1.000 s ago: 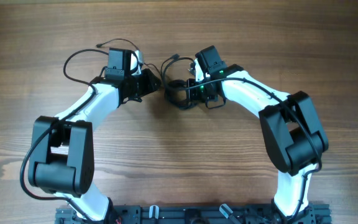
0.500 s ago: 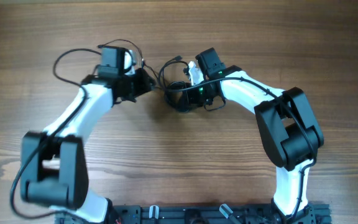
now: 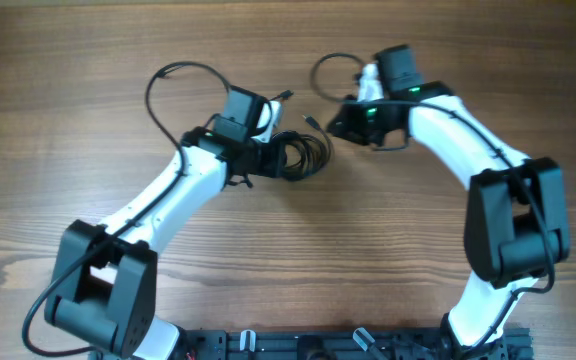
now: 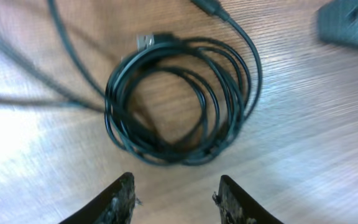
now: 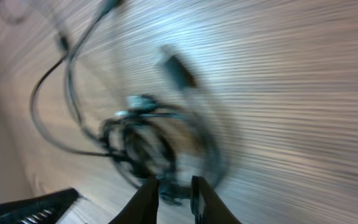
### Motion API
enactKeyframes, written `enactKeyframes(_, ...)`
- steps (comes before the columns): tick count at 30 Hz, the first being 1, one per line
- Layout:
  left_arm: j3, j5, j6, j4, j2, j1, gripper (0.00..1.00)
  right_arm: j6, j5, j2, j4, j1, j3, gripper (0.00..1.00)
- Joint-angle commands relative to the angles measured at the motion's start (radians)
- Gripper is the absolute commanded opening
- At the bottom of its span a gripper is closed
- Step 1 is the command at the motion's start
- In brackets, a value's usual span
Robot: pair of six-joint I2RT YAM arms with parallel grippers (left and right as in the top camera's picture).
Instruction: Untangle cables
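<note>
The cables are a coil of thin black cord [image 3: 306, 156] lying on the wooden table between the two arms. In the left wrist view the coil [image 4: 179, 102] lies just beyond my left gripper [image 4: 178, 190], with one plug end [image 4: 209, 6] at the top. My left gripper [image 3: 273, 158] is open and empty, right beside the coil's left edge. My right gripper [image 3: 340, 122] is up and to the right of the coil. In the blurred right wrist view its jaws [image 5: 174, 186] stand close together with a narrow gap, and the coil [image 5: 135, 143] shows beyond them.
Thicker black wires loop off both wrists, one above the left arm [image 3: 168, 80] and one above the right [image 3: 323, 70]. The right gripper's body shows in the left wrist view [image 4: 353, 22]. The arm bases stand at the near table edge.
My right gripper has moved up and to the right, away from the coil. My left arm has swung right, so its open gripper now hovers near the coil.
</note>
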Motion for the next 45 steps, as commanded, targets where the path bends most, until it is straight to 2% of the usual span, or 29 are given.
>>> enactKeyframes(1, -0.006, -0.206, 0.379, 0.053, 0.057, -0.049, 0.47, -0.024, 0.014, -0.014, -0.062, -0.074, 0.005, 0.20)
enactKeyframes(3, -0.006, -0.206, 0.525, 0.064, 0.084, -0.049, 0.51, -0.049, 0.015, -0.014, -0.099, -0.103, 0.004, 0.21)
enactKeyframes(5, -0.006, -0.206, 0.657, 0.064, 0.117, -0.047, 0.51, -0.074, 0.023, -0.014, -0.129, -0.121, 0.004, 0.21)
enactKeyframes(10, -0.006, -0.148, 0.809, 0.056, 0.139, -0.049, 0.49, -0.072, 0.048, -0.014, -0.134, -0.122, 0.004, 0.27)
enactKeyframes(12, -0.006, -0.141, 0.886, 0.056, 0.138, -0.056, 0.40, -0.072, 0.049, -0.014, -0.133, -0.122, 0.004, 0.30)
enactKeyframes(13, -0.006, -0.141, 0.920, 0.053, 0.138, -0.061, 0.39, -0.073, 0.049, -0.014, -0.134, -0.122, 0.004, 0.32)
enactKeyframes(15, -0.005, -0.137, 0.947, 0.039, 0.138, -0.072, 0.44, -0.073, 0.049, -0.014, -0.134, -0.122, 0.004, 0.33)
enactKeyframes(18, -0.006, -0.056, 0.946, 0.003, 0.139, -0.100, 0.63, -0.072, 0.068, -0.014, -0.134, -0.122, 0.004, 0.34)
enactKeyframes(19, -0.010, -0.006, 0.946, 0.005, 0.145, -0.108, 0.65, -0.072, 0.067, -0.014, -0.134, -0.122, 0.004, 0.36)
enactKeyframes(24, -0.040, -0.019, 0.945, 0.052, 0.206, -0.107, 0.62, -0.070, 0.067, -0.014, -0.134, -0.122, 0.004, 0.37)
enactKeyframes(27, -0.040, -0.092, 0.945, 0.102, 0.235, -0.107, 0.56, -0.070, 0.067, -0.014, -0.134, -0.122, 0.004, 0.38)
enactKeyframes(30, -0.039, -0.135, 0.946, 0.133, 0.233, -0.107, 0.44, -0.070, 0.067, -0.014, -0.134, -0.122, 0.003, 0.38)
enactKeyframes(33, -0.038, -0.135, 0.946, 0.134, 0.225, -0.107, 0.22, -0.070, 0.067, -0.014, -0.134, -0.122, 0.003, 0.38)
enactKeyframes(34, -0.038, -0.135, 0.946, 0.132, 0.217, -0.107, 0.09, -0.069, 0.067, -0.014, -0.134, -0.122, 0.002, 0.38)
enactKeyframes(38, -0.038, -0.135, 0.946, 0.131, 0.189, -0.107, 0.04, -0.070, 0.066, -0.014, -0.131, -0.122, -0.012, 0.38)
enactKeyframes(40, -0.038, -0.134, 0.946, 0.124, 0.166, -0.107, 0.04, -0.087, 0.046, -0.014, -0.131, -0.120, -0.017, 0.34)
enactKeyframes(43, -0.037, -0.121, 0.945, 0.108, 0.117, -0.107, 0.04, -0.217, -0.124, -0.014, -0.129, -0.110, -0.019, 0.37)
enactKeyframes(45, -0.037, -0.090, 0.945, 0.098, 0.084, -0.105, 0.04, -0.253, -0.226, -0.014, -0.129, -0.102, -0.019, 0.39)
